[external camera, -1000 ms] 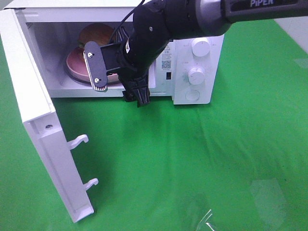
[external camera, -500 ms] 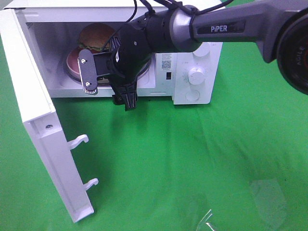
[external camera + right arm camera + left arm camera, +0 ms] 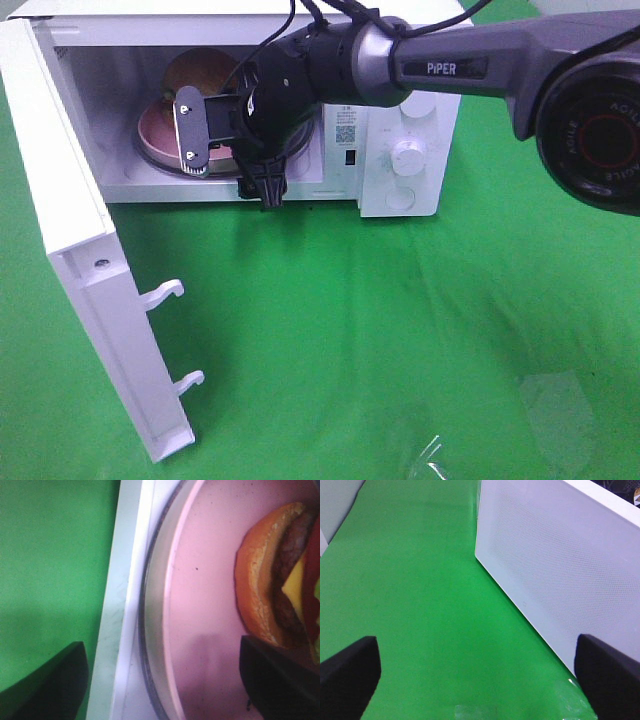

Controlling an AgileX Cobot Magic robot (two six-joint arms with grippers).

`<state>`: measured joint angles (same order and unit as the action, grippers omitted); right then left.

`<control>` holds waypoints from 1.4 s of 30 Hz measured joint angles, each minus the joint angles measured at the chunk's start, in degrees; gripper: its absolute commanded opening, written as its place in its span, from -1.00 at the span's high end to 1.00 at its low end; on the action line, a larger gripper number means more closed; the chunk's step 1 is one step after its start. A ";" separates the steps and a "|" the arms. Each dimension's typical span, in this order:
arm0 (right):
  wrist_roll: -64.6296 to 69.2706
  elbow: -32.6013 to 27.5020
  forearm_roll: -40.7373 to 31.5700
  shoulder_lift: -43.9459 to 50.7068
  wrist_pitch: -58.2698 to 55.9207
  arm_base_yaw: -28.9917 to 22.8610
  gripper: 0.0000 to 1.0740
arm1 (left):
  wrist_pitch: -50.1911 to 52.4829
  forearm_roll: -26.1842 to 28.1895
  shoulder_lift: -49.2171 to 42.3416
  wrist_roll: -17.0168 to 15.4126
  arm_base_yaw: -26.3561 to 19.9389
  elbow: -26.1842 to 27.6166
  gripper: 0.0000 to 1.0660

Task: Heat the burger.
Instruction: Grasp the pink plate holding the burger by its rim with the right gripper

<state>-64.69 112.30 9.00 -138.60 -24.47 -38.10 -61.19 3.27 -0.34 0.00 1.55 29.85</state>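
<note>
**Right gripper at the oven mouth, burger inside on its plate**

Now, I see the green cloth carrying the white microwave at its far edge, door swung wide open; the pink plate sits on the chamber floor, near its front edge; the burger rests on the plate's rear part; my right gripper hangs at the opening, fingers spread, holding nothing; my left gripper is spread too, beside the door, over bare cloth.
</note>
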 measured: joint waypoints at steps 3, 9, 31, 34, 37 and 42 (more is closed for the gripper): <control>0.00 1.03 -0.34 -1.26 0.06 0.00 -0.51 | 0.00 0.00 0.00 0.00 0.00 0.00 -0.83; 0.00 1.38 -0.92 -2.12 0.00 0.00 -0.23 | 0.00 0.00 0.00 0.00 0.00 0.00 -0.83; 0.46 1.60 -2.46 -1.32 -4.87 -0.63 1.00 | 0.00 0.00 0.00 0.00 0.00 0.00 -0.83; 0.46 1.60 -2.46 -1.20 -5.27 -0.74 1.00 | 0.00 0.00 0.00 0.00 0.00 0.00 -0.83; -0.06 1.55 -2.52 -0.29 -6.76 -1.20 1.00 | 0.00 0.00 0.00 0.00 0.00 0.00 -0.83; -3.90 -0.46 -2.92 2.23 -9.63 -1.60 1.00 | 0.00 0.00 0.00 0.00 0.00 0.00 -0.83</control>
<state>-68.58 111.84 6.07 -136.36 -34.09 -39.71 -61.19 3.27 -0.34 0.00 1.55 29.85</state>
